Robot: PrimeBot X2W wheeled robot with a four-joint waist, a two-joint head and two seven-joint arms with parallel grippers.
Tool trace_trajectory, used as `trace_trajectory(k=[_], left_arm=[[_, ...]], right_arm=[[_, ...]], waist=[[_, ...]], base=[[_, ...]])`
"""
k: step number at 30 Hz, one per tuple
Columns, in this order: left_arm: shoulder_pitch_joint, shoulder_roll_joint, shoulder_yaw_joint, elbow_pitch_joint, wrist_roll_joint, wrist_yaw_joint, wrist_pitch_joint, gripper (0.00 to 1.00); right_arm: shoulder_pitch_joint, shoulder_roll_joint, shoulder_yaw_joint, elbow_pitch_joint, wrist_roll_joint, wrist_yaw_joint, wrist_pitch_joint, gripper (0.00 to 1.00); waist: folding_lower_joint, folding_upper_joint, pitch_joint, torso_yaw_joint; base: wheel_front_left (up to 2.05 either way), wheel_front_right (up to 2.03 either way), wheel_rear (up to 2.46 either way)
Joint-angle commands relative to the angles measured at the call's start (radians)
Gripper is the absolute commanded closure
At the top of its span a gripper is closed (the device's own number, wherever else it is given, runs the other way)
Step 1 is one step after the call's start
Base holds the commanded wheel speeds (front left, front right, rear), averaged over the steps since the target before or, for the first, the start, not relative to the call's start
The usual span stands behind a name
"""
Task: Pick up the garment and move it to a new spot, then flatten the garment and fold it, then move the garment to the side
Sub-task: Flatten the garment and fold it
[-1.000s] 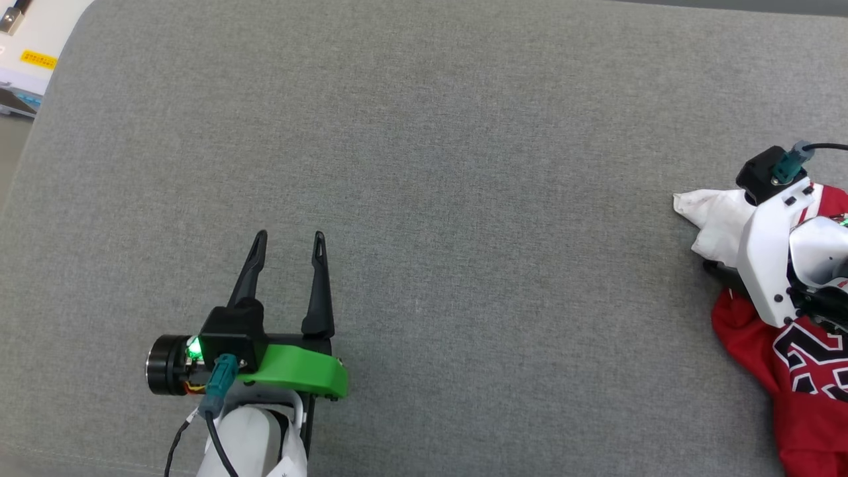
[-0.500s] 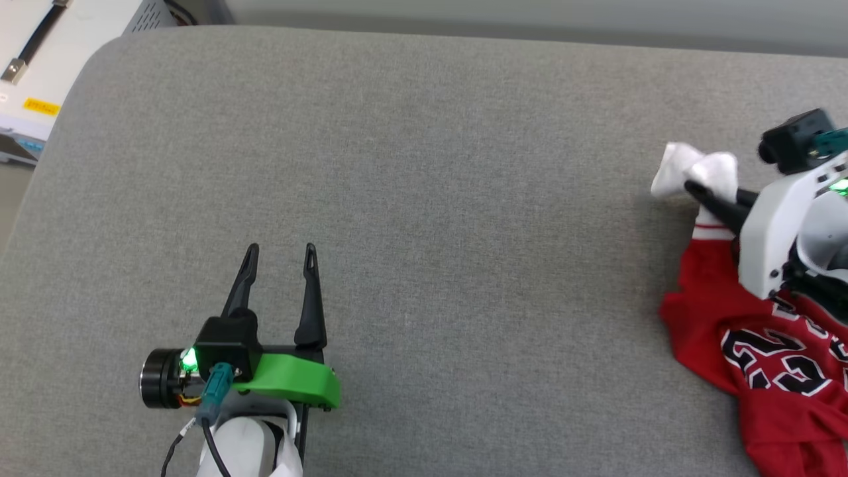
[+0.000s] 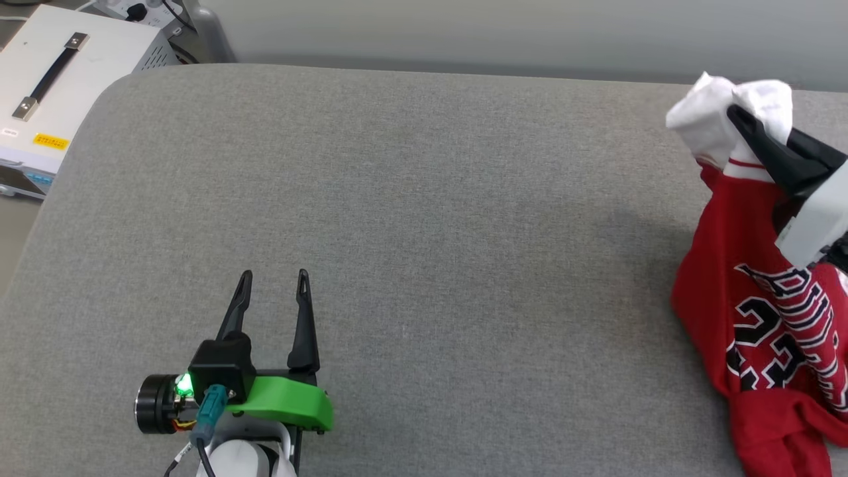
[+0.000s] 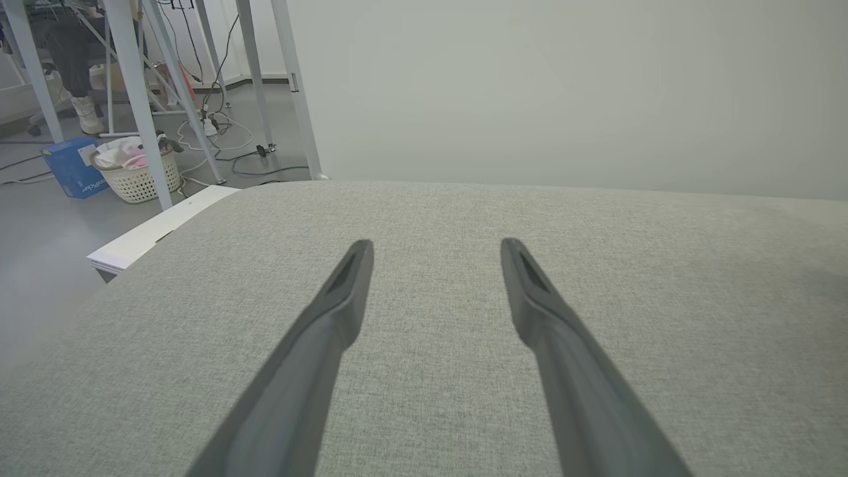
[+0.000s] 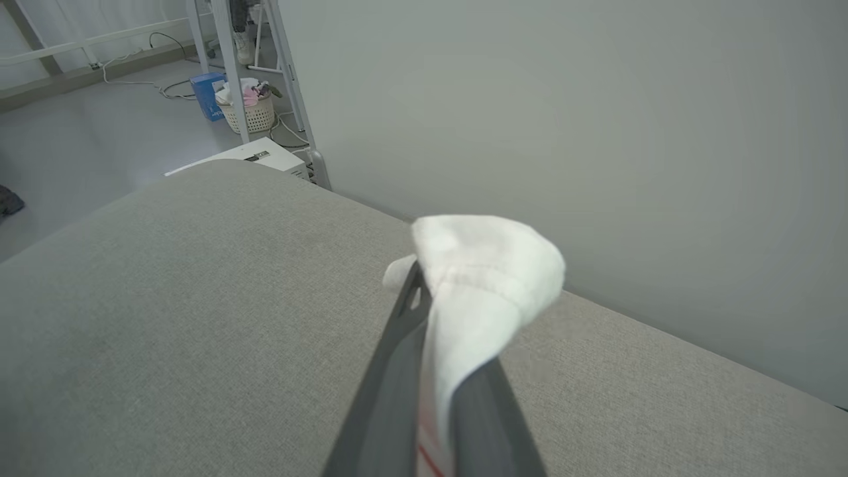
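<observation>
**A:** What does the head view show that the wrist views leave out?

**B:** The full layout. There is a grey fabric surface (image 3: 424, 232), and a white case (image 3: 59, 73) with a black handle stands just beside one corner. The left tool (image 3: 274, 273) is over the surface at the case's end. The garment (image 3: 735, 265), a red jersey, is well apart from the case at the opposite end. Its black, white-edged lettering (image 3: 795, 305) faces the camera.

**A:** And what do the wrist views add?

**B:** A pale wall (image 5: 596, 119) runs behind the surface, and a wicker basket (image 5: 248, 112) sits on the floor beyond the case. The right wrist view also brings the garment's white sleeve (image 5: 483, 265) up close.

**A:** How do the tools stand?

**B:** The left tool's two dark fingers are spread wide apart, with bare grey fabric between them. The right tool (image 3: 734, 111), far from the case, has its fingers pinched together on the sleeve. A bunch of white cloth bulges past the tips.

**A:** Where is the garment relative to that tool?

**B:** It hangs from the tool. The sleeve is at the top in the grip and the red body drapes down below. I cannot tell whether its lower end rests on the surface.
</observation>
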Motion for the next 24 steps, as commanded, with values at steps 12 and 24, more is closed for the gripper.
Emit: trace_trajectory(k=[12,24], left_arm=[[-0.022,-0.003,-0.031,-0.011,-0.008,0.009,-0.006,0.0],[-0.062,-0.003,-0.054,-0.012,-0.044,0.033,-0.006,0.0]], right_arm=[[-0.175,0.229,0.07,0.018,-0.132,0.0,0.067,1.0],[-0.33,0.492,0.486,0.378,-0.189,0.0,0.013,1.0]], waist=[[0.0,0.0,0.043,0.067],[0.0,0.0,0.124,0.119]], base=[[0.0,0.0,0.0],[0.0,0.0,0.0]])
